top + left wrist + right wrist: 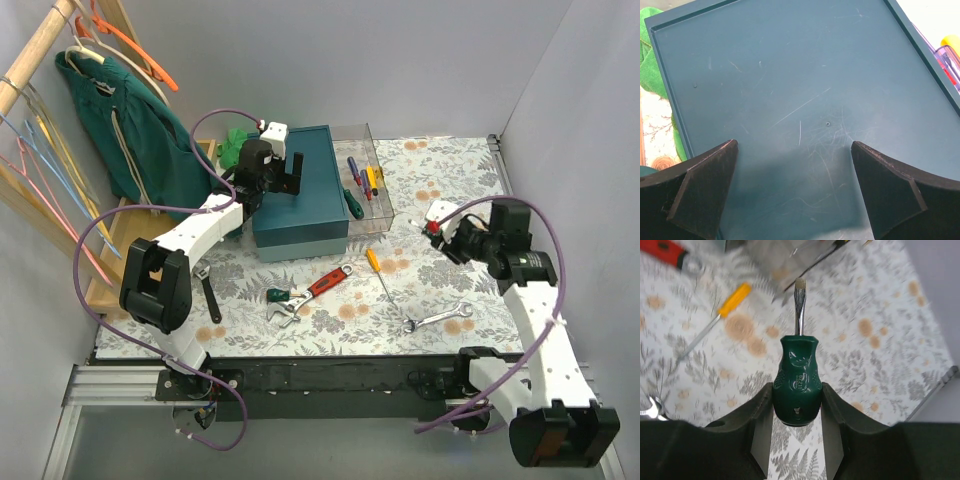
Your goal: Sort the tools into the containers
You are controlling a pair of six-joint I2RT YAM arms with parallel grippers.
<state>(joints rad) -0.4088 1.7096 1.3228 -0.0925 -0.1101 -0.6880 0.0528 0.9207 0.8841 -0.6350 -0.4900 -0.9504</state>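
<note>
One stubby green-handled flat-blade screwdriver (796, 367) is pinched by its handle in the right tool (796, 392), above the floral table (880, 350), blade towards the clear plastic box (385, 205). Lowered early, the blade could catch that wall and twist loose. The right arm (540, 320) is bent, wrist angled down. The left tool (794, 145) hovers spread above the teal box lid (790, 75).
</note>
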